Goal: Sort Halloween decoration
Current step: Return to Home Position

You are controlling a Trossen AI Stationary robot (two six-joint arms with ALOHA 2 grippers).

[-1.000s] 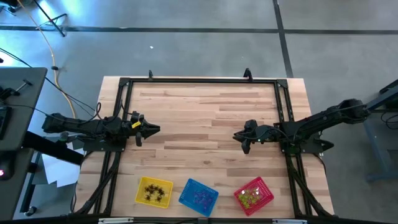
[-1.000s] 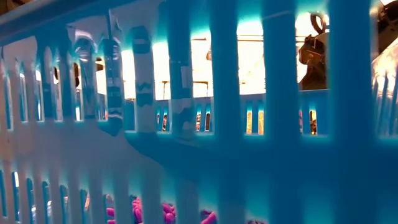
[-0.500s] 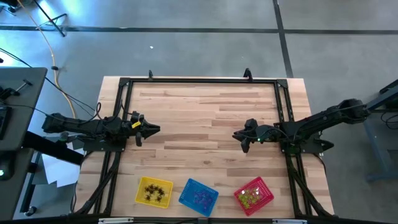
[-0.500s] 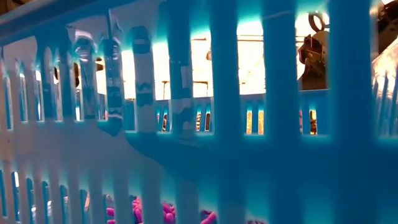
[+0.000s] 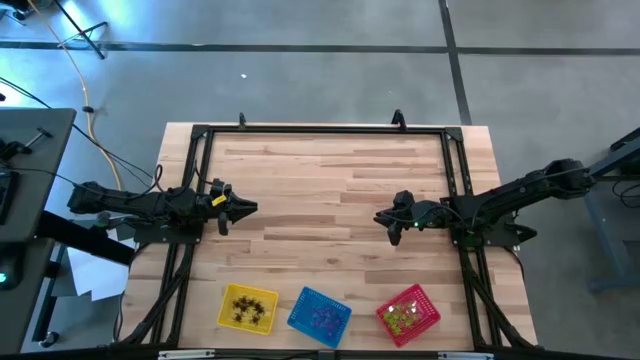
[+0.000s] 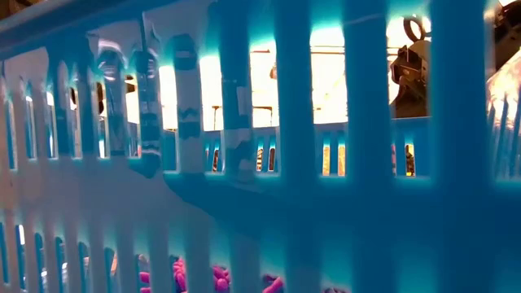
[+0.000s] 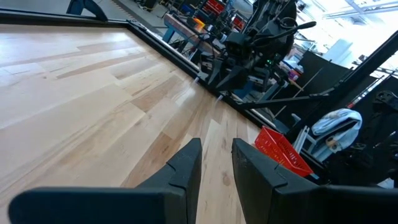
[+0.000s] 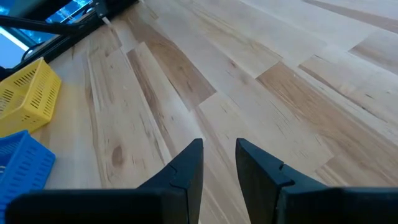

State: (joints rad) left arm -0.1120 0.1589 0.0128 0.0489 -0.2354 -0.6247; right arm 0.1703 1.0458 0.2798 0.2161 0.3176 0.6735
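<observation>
The Halloween decoration lies sorted in three mesh baskets along the table's near edge. Black trinkets fill the yellow basket (image 5: pixel 247 308), purple ones the blue basket (image 5: pixel 320 315), and yellow-green ones the red basket (image 5: pixel 407 313). In the low view the blue basket's wall (image 6: pixel 260 163) fills the picture, with purple trinkets (image 6: pixel 216 277) behind it. My left gripper (image 5: pixel 250 208) (image 7: pixel 216 146) hovers at the table's left side, open, with nothing between its fingers. My right gripper (image 5: pixel 380 219) (image 8: pixel 219 146) hovers at the right side, tipped down a little and open over bare wood.
A black metal frame (image 5: pixel 320 130) runs around the tabletop. The wooden middle of the table (image 5: pixel 320 190) lies between the two grippers. The right wrist view shows the yellow basket (image 8: pixel 28 93) and the blue basket (image 8: pixel 22 168); the left wrist view shows the red basket (image 7: pixel 283 152).
</observation>
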